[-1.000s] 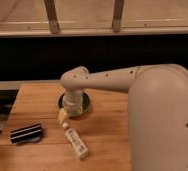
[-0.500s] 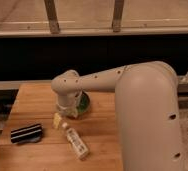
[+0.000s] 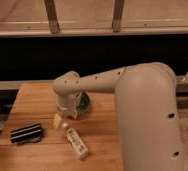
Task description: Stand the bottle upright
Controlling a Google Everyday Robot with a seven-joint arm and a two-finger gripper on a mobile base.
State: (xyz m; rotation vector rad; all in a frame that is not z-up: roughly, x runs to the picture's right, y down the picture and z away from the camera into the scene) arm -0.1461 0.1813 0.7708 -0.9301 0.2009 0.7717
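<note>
One bottle [image 3: 77,144] flat, just beside gripper [image 3: 61,120]

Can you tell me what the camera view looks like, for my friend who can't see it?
A small white bottle lies on its side on a wooden table, with the robot's open gripper hanging just beside its cap end. A black-and-white striped block sits farther left in the picture.
</note>
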